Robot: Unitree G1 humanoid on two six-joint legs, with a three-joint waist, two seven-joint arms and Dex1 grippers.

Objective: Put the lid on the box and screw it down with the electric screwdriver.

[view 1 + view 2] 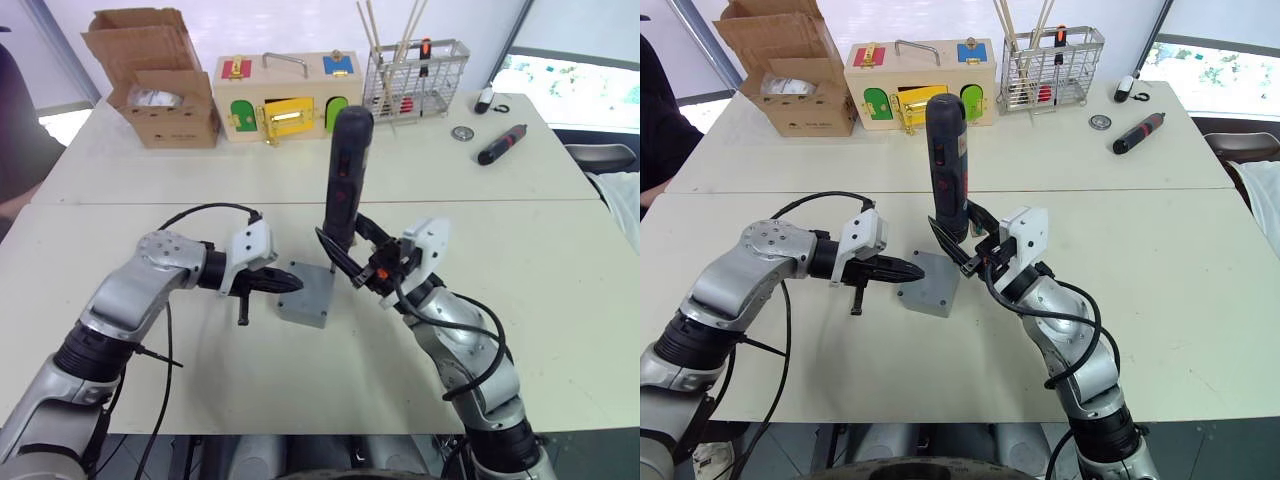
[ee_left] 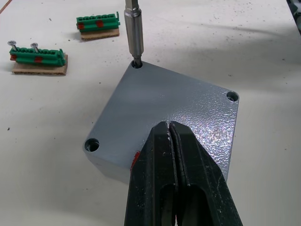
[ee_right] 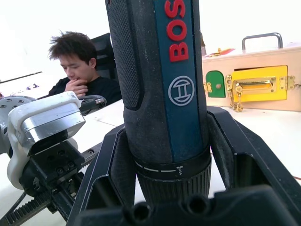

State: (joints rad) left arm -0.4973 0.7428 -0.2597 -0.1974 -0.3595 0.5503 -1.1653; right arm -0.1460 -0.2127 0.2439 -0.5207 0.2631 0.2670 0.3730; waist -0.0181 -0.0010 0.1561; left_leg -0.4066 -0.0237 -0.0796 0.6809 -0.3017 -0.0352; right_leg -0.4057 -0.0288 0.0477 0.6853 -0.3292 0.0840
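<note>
I am pressing my left gripper [image 2: 171, 129], jaws together, on the lid [image 2: 164, 110] covering the box [image 1: 303, 296] on the tabletop [image 1: 560, 290]. My right gripper [image 1: 350, 262] is clamping the electric screwdriver [image 1: 344, 180] nearly upright, bit pointing down into the lid's far corner hole.

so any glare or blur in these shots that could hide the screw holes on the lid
Left wrist view: the lid is sharp, with a speckled sheen near the left gripper that hides none of the holes in view; the bit sits in the far corner hole. Right wrist view: the electric screwdriver blocks the lid, against a washed-out bright background. Eye views: bright window glare at the far right, and the lid's holes in view are just small dark dots.
</note>
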